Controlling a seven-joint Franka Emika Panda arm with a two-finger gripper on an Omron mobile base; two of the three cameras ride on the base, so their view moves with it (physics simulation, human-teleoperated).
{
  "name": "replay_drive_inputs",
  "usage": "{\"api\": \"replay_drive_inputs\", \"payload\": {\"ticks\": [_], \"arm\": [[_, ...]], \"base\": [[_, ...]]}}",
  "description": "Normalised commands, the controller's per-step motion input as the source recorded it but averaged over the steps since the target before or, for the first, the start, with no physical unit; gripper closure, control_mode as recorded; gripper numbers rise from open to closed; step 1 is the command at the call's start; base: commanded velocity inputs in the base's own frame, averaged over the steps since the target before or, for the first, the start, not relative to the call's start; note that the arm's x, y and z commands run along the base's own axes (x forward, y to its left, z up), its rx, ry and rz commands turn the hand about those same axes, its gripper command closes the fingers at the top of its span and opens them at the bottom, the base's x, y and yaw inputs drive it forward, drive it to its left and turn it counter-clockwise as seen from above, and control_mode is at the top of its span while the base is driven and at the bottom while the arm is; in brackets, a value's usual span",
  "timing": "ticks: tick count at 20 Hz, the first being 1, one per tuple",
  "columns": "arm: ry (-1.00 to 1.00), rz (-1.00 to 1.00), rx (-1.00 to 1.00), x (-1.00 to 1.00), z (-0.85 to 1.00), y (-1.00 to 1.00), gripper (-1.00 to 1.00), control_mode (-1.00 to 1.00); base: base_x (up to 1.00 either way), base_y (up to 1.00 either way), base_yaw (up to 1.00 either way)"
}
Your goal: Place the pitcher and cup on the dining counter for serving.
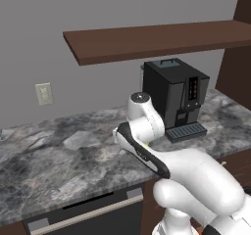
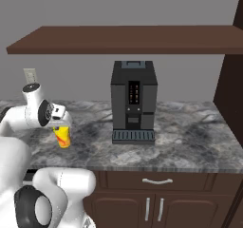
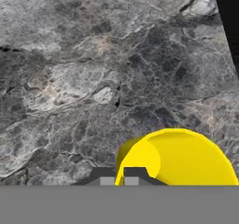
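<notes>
A small bright yellow cup [image 2: 63, 137] with orange-red marks stands on the marbled worktop [image 2: 190, 141], left of the coffee machine. My gripper [image 2: 60, 126] hangs straight over it, pointing down. In the hand view the cup's open mouth [image 3: 186, 160] shows from above. My gripper [image 3: 120, 176] is shut on the cup's near rim, one fingertip [image 3: 135, 174] inside the wall and the other outside. The pitcher and the dining counter are out of view.
A black coffee machine [image 2: 134, 101] [image 1: 176, 97] stands on the worktop to the right of the cup. A dark wood shelf [image 2: 123, 39] [image 1: 157, 40] runs above it. A wall outlet [image 1: 44, 93] sits behind. A dishwasher front [image 1: 83, 214] and a drawer [image 2: 156, 181] lie under the worktop's edge.
</notes>
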Motion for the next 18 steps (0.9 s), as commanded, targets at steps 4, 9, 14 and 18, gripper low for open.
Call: {"api": "replay_drive_inputs", "payload": {"ticks": [4, 9, 14, 18], "arm": [[-0.18, 0.08, -0.04, -0.67, 0.84, -0.22, 1.00, -1.00], [-0.12, 0.19, -0.01, -0.54, 0.66, -0.26, 1.00, -1.00], [-0.03, 0.21, 0.00, -0.27, 0.49, -0.25, 1.00, -1.00], [-0.04, 0.31, 0.00, -0.40, 0.46, -0.34, 1.00, -1.00]], "base": [[0.00, 0.00, 0.00], [0.00, 0.00, 0.00], [0.00, 0.00, 0.00], [0.00, 0.00, 0.00]]}}
